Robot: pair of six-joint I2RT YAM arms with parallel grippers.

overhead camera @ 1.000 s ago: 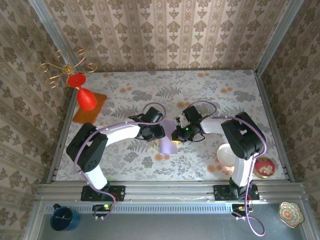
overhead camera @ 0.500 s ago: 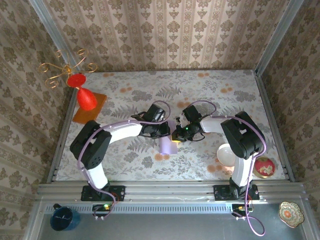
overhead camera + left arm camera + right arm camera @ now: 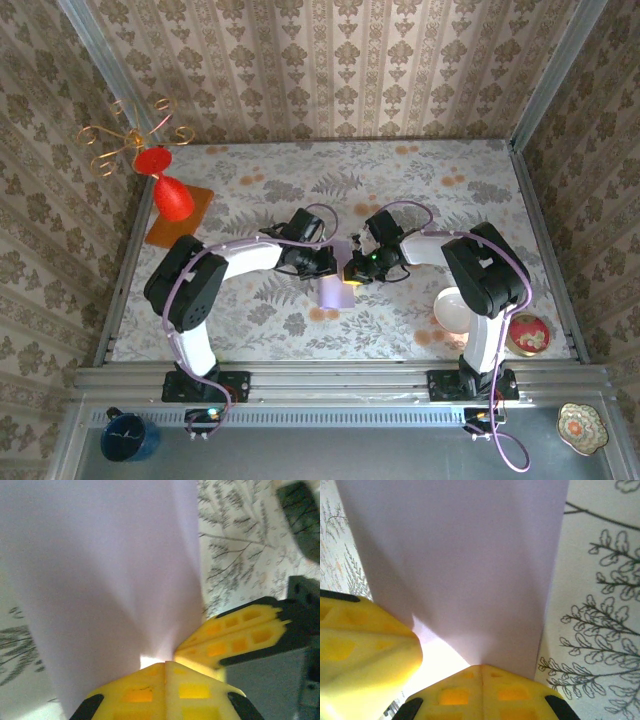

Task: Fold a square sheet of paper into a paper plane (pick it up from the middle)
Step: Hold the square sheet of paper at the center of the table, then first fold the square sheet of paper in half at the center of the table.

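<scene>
Far out to the left of the left jaws, a red vase point(image 3: 172, 198) stands on an orange mat point(image 3: 168, 233) near the table point(image 3: 250, 170) edge, well apart from both arms.

In the top view the left gripper point(image 3: 332, 262) sits near the middle of the table, its tip right against the tip of the right gripper point(image 3: 351, 269). In the left wrist view, the left gripper point(image 3: 165, 664) has its yellow jaws pressed together with no gap, on top of the pale lilac sheet of paper point(image 3: 110, 580). The sheet fans out ahead of the jaws with soft creases running from their tips.

In the top view the sheet of paper point(image 3: 337, 291) reaches from the two meeting tips toward the near edge of the table as a narrow pale strip. Whether its far end rests on the cloth I cannot tell.

Just right of the left jaws, the right gripper's yellow fingers point(image 3: 232, 640) come in at an angle and meet the paper at almost the same spot. In the right wrist view, the right gripper point(image 3: 481, 667) is likewise fully closed on the paper, with a left finger point(image 3: 365, 650) just beside its jaws.

Farther right of the right jaws sits a white bowl point(image 3: 452, 310), and beyond it a small red dish point(image 3: 528, 334).
</scene>
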